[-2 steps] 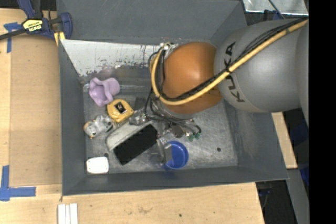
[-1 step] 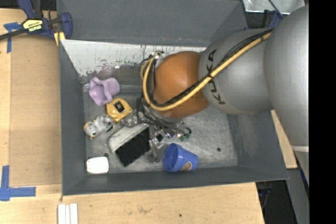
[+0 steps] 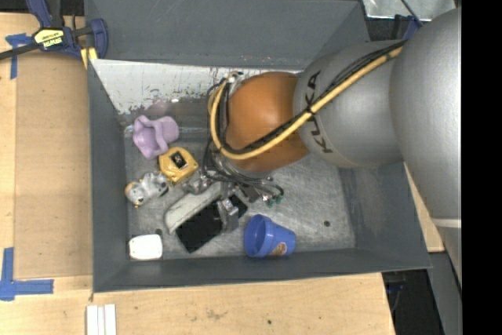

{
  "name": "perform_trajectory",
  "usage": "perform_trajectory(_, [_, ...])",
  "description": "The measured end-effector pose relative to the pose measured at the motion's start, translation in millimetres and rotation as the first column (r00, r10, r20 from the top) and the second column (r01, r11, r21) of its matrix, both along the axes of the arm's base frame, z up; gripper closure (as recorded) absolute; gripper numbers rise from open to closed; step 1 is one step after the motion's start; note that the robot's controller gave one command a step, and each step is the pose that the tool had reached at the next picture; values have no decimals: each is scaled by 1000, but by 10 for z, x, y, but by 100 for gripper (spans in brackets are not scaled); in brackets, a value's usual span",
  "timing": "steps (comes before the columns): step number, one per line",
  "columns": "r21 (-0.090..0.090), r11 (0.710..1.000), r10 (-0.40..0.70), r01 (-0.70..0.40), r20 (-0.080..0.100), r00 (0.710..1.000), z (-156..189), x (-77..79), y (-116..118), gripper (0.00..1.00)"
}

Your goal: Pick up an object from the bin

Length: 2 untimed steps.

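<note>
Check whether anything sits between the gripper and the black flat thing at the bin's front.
Nothing visible does. The gripper is right at the upper edge of the black flat thing, beside a pale grey bar. The blue cup and yellow piece lie off to the sides.

Silver-grey rounded arm (image 3: 392, 114), black KUKA lettering (image 3: 315, 111), glossy orange wrist cover (image 3: 263, 118), yellow and black cables (image 3: 353, 79) alongside

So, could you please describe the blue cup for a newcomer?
Look along the lower wall of the grey bin. There, right of the black flat block, lies the blue cup on its side. Nothing else inside is blue.
</note>
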State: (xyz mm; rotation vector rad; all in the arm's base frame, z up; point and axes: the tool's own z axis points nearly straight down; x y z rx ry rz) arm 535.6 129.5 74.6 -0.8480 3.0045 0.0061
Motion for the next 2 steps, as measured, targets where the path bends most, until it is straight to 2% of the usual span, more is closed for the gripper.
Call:
perform_trajectory(1, [0, 1000, 0, 0, 0, 1000, 0, 0, 0, 100])
perform_trajectory(2, [-3, 1000, 1, -1, -8, 1000, 39, -21, -6, 100])
